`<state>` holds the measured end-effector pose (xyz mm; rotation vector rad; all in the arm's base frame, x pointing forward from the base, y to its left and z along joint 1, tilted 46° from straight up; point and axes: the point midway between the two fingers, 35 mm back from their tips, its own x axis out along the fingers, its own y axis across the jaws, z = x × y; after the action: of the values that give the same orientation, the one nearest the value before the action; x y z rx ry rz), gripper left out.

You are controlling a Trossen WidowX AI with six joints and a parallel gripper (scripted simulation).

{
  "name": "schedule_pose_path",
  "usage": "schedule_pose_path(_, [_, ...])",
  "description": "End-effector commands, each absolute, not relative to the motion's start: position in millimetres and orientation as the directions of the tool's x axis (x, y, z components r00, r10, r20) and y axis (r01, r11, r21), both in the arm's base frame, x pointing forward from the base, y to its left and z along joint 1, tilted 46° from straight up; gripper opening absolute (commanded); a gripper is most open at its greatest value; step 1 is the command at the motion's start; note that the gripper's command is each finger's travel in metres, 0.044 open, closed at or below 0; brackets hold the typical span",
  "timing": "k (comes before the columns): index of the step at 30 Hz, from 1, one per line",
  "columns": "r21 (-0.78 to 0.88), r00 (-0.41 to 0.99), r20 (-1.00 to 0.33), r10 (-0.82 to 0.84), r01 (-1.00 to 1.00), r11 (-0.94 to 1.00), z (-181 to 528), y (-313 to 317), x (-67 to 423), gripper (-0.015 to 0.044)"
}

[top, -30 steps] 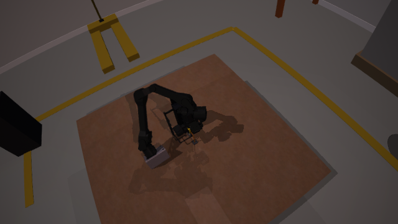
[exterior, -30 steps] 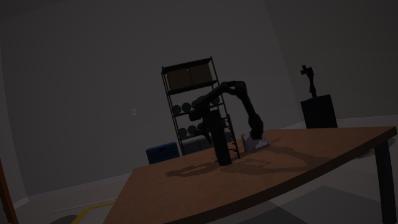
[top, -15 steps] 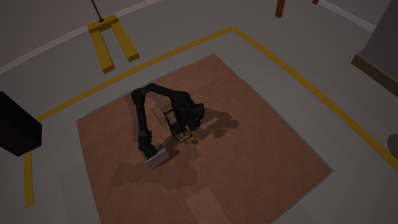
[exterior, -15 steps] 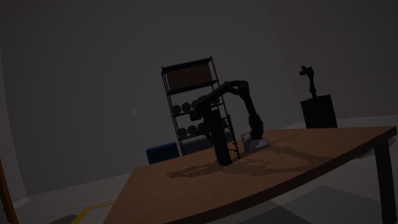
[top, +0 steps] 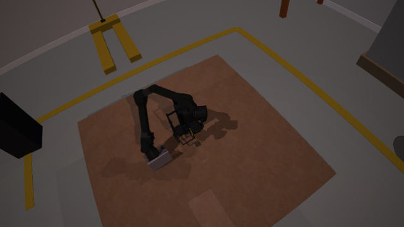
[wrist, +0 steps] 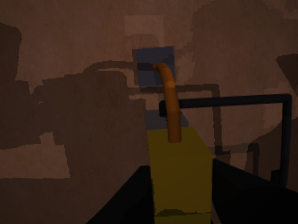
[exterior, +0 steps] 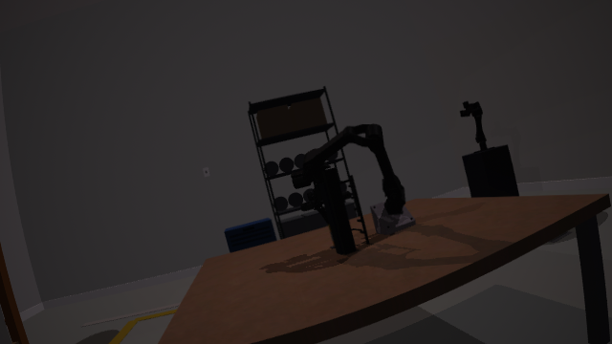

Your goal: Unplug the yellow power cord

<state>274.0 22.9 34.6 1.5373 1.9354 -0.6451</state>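
The yellow plug (wrist: 176, 163) fills the lower middle of the wrist view, between my two dark fingers. Its orange-yellow cord (wrist: 169, 96) (top: 192, 135) curves away to a small grey-blue end block (wrist: 154, 66) (top: 197, 144) lying on the brown table (top: 252, 151) (exterior: 454, 248). My gripper (wrist: 177, 172) (top: 189, 132) is shut on the plug, pointing down over a tall dark upright block (exterior: 338, 225), which seems to be the power strip. The socket and the plug's pins are hidden.
A black wire frame (top: 172, 121) (wrist: 226, 102) (exterior: 360, 229) stands right beside the gripper. The arm's grey base (top: 159, 159) (exterior: 392, 220) sits close by. Off the table are a shelf rack (exterior: 292, 143) and a black box (exterior: 490, 169).
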Motion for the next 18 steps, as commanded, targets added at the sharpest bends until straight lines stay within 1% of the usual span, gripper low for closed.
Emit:
schedule_pose_path(1, [-0.017, -0.169, -0.698, 0.695, 0.975, 0.220, 35.0, 22.8, 274.3, 0.0042])
schedule_pose_path(7, [-0.017, -0.169, -0.698, 0.695, 0.975, 0.220, 35.0, 22.8, 274.3, 0.0002])
schedule_pose_path(18, [-0.017, -0.168, -0.700, 0.695, 0.976, 0.219, 25.7, 13.4, 277.6, 0.0000])
